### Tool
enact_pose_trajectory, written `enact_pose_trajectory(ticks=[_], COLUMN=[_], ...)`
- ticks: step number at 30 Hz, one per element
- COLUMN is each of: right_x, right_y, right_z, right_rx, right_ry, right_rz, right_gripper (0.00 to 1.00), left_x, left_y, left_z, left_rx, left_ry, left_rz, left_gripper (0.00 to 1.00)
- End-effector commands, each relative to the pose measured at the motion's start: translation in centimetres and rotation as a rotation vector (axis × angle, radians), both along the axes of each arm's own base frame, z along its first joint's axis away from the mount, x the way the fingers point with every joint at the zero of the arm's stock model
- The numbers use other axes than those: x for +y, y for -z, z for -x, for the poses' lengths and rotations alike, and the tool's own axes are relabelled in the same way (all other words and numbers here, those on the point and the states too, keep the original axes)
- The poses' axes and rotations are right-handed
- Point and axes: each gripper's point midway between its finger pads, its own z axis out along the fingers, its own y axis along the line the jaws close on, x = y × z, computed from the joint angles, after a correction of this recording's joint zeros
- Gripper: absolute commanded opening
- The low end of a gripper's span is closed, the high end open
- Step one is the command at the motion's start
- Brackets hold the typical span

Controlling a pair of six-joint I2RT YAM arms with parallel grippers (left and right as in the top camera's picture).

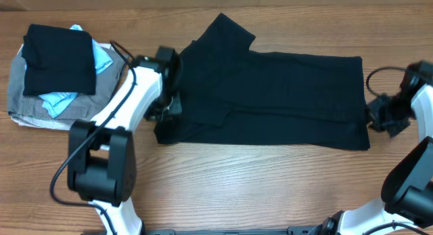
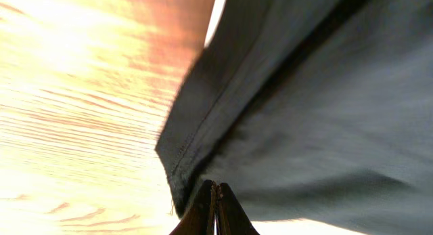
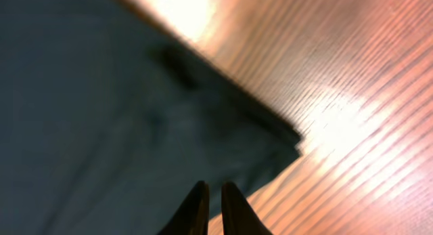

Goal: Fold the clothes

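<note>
The black T-shirt (image 1: 270, 93) lies spread across the middle of the table, with a sleeve folded up at the back left. My left gripper (image 1: 167, 106) is at the shirt's left edge. In the left wrist view its fingers (image 2: 216, 185) are pressed together above the stitched hem (image 2: 196, 126), which lies on the table. My right gripper (image 1: 373, 117) is at the shirt's right edge. In the right wrist view its fingers (image 3: 210, 187) are almost together over the cloth (image 3: 101, 106), just left of a corner (image 3: 287, 143).
At the far left a pile holds a grey garment (image 1: 27, 99), a light-blue garment (image 1: 61, 99) and a folded black piece (image 1: 59, 59) on top. Bare wooden table (image 1: 257, 187) lies in front of the shirt. The arm bases stand at the front.
</note>
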Motion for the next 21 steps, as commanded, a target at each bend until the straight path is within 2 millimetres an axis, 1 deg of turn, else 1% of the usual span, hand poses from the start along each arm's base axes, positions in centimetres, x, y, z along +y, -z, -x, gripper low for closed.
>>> enact_pose_trajectory(ticks=[1, 3, 4, 5, 6, 8, 11, 16, 21], right_x=[3.2, 6.1, 7.9, 9.4, 11.0, 13.8, 17.5, 23.1, 27.1], right_y=[-2.6, -3.1, -3.3, -3.2, -3.1, -2.7, -1.7, 0.0, 1.5], right_z=[-2.8, -3.5, -3.7, -3.8, -3.8, -3.7, -3.2, -2.2, -1.5], right_rx=[-0.103, -0.135, -0.147, -0.149, -0.146, -0.136, -0.116, -0.111, -0.139], right_ry=[-0.167, -0.290, -0.360, -0.419, -0.481, -0.586, -0.706, -0.886, -1.021], right_rz=[-0.072, -0.133, -0.168, -0.187, -0.195, -0.200, -0.191, -0.180, -0.147], right_gripper=[0.12, 0.12, 0.12, 0.12, 0.11, 0.09, 0.06, 0.04, 0.04], left_x=[-0.8, -0.9, -0.9, -0.8, -0.7, -0.5, 0.2, 1.9, 3.6], left_y=[-5.2, -6.2, -6.3, -6.3, -6.2, -5.9, -5.4, -4.9, -4.8], left_z=[-2.4, -3.0, -3.2, -3.2, -3.3, -3.5, -3.9, -4.3, -4.8], left_rx=[-0.151, -0.182, -0.188, -0.190, -0.191, -0.189, -0.190, -0.182, -0.195], left_ry=[-0.011, -0.018, -0.025, -0.038, -0.048, -0.055, -0.073, -0.117, -0.161], left_rz=[0.050, 0.057, 0.059, 0.060, 0.060, 0.059, 0.054, 0.047, 0.045], left_gripper=[0.04, 0.08, 0.08, 0.08, 0.05, 0.04, 0.05, 0.06, 0.22])
